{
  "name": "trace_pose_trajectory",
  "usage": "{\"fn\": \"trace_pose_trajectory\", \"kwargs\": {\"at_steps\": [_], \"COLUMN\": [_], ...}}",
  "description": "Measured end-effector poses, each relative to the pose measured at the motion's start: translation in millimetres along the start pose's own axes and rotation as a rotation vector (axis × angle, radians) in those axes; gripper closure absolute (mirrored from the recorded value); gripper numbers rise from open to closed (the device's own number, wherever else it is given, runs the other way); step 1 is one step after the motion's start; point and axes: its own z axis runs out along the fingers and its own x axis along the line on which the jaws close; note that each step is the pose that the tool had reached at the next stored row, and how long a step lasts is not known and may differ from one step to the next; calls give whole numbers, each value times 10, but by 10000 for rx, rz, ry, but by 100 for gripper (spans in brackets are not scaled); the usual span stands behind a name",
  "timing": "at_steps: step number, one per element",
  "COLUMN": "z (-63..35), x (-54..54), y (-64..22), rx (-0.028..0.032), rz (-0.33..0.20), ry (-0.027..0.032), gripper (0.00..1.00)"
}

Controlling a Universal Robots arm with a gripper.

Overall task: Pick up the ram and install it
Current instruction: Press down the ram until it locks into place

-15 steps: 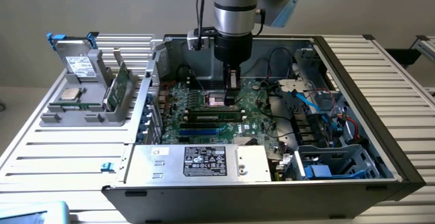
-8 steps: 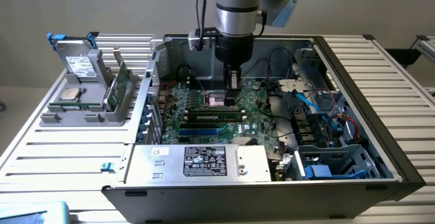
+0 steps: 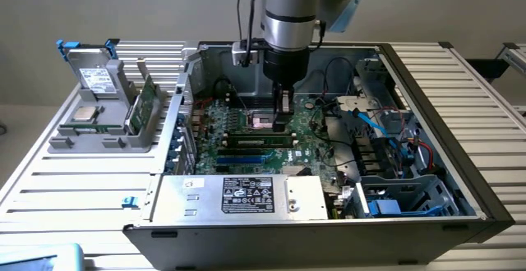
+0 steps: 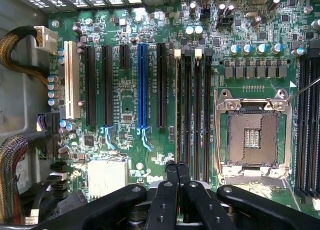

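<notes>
Hovering inside the open computer case (image 3: 411, 86) in the exterior view, my pincer (image 3: 282, 118) hangs just above the ram (image 3: 260, 140), which lies along its slot on the motherboard (image 3: 316, 145). I judge this the seating step.

In the wrist view my fingers (image 4: 172, 176) are pressed together, holding nothing, over the memory slots (image 4: 192, 110) beside the processor socket (image 4: 252, 135); what remains calls for an even push down.

Green motherboard (image 4: 150, 155) with black slots (image 4: 91, 85), one blue slot (image 4: 142, 85), white slot (image 4: 71, 80); black pincer (image 4: 178, 171).
</notes>
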Motion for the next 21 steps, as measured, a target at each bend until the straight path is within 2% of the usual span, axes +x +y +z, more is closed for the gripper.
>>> {"fn": "trace_pose_trajectory", "kwargs": {"at_steps": [3, 7, 10, 12, 21], "z": [27, 77, 104, 112, 149], "x": [4, 11, 8, 11, 29], "y": [-45, -49, -48, -45, -45], "rx": [-3, -22, -26, -27, -29], "rz": [-2, -1, -2, -3, 2], "ry": [-22, -32, -111, -135, -195], "gripper": [89, 89, 89, 89, 89]}}
